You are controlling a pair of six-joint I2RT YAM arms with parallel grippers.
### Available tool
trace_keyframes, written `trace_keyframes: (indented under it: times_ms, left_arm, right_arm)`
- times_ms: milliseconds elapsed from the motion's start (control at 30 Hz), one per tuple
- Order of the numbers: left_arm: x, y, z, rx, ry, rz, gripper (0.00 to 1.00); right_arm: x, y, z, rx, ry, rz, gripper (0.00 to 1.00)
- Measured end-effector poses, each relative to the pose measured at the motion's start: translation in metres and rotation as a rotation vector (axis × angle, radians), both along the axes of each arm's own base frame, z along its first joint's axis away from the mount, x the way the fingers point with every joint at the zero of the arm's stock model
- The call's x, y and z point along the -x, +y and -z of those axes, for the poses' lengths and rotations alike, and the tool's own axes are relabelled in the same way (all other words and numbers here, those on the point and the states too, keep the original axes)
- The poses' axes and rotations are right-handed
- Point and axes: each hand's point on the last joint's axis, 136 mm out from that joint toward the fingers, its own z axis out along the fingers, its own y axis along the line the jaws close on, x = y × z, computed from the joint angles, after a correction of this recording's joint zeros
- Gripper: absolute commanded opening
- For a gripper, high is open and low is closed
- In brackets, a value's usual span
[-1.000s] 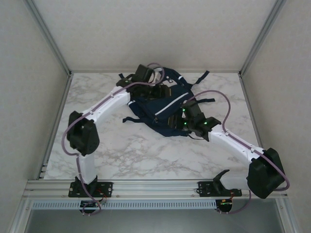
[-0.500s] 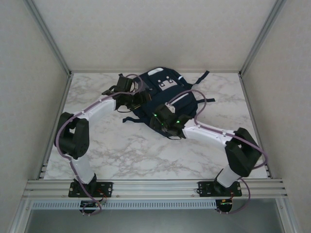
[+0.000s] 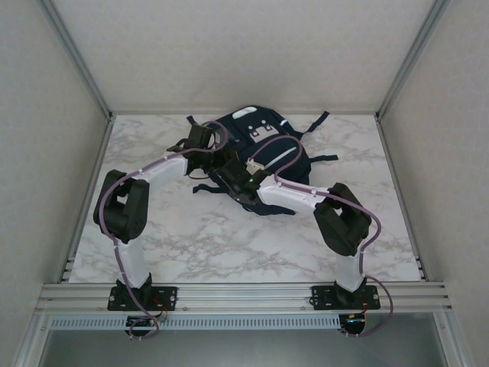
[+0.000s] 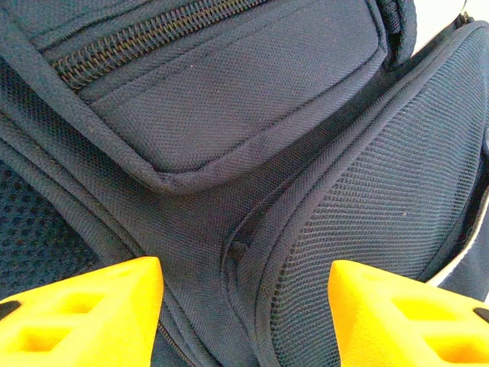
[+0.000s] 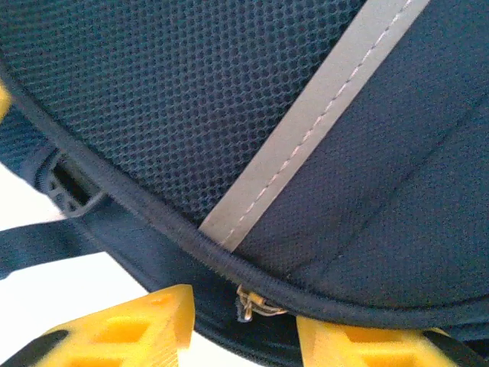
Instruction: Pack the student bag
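The student bag lies at the back middle of the marble table, dark navy with white stripes and grey patches. My left gripper is at its left side. In the left wrist view that gripper is open, its yellow fingers straddling a seam of the bag below a zipped pocket. My right gripper is at the bag's near left edge. In the right wrist view it is open, with a small metal zipper pull hanging between the fingers, apart from both. A reflective stripe crosses the fabric above.
Loose straps trail onto the table at the bag's left and right. Grey enclosure walls and aluminium posts close in the back and sides. The right arm's elbow is folded over the near right of the table.
The right arm has swung left and folded, bringing its gripper from the bag's right side to its near left edge. The left gripper has moved left and slightly nearer, from over the bag's upper middle to its left side.
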Motion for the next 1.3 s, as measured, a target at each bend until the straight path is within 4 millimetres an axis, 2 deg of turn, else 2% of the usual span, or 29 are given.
trace_keyframes:
  times_ms: [200,433,567,633,767,800,967,1133,1300]
  left_arm:
    - [0.004,-0.002,0.005,0.02,0.013,0.006,0.57]
    - [0.017,-0.006,0.016,0.04,0.042,0.008,0.6]
    - [0.021,-0.013,0.015,0.051,0.052,0.013,0.61]
    - [0.021,-0.015,0.016,0.052,0.053,0.014,0.53]
    - [0.015,-0.018,0.024,0.049,0.062,0.006,0.07]
    - [0.012,-0.019,0.024,0.051,0.06,0.007,0.0]
    - [0.009,-0.022,0.022,0.059,0.057,0.012,0.0]
    - [0.011,-0.021,0.024,0.041,0.061,0.026,0.0]
    - [0.013,-0.019,0.024,0.025,0.058,0.043,0.0]
  right_arm:
    - [-0.001,-0.009,0.009,0.083,-0.001,0.035,0.24]
    - [-0.001,-0.013,0.009,0.128,-0.007,0.017,0.01]
    - [-0.001,-0.013,0.009,0.145,-0.009,-0.016,0.0]
    - [-0.001,-0.012,0.008,0.15,-0.012,-0.046,0.0]
    - [0.003,-0.009,0.003,0.13,0.008,-0.136,0.0]
    - [0.003,-0.008,0.0,0.117,0.014,-0.16,0.0]
    - [0.006,-0.009,-0.013,0.068,0.048,-0.254,0.0]
    - [0.016,-0.016,-0.014,0.061,0.096,-0.348,0.0]
    - [0.022,-0.035,-0.011,0.063,0.15,-0.432,0.0]
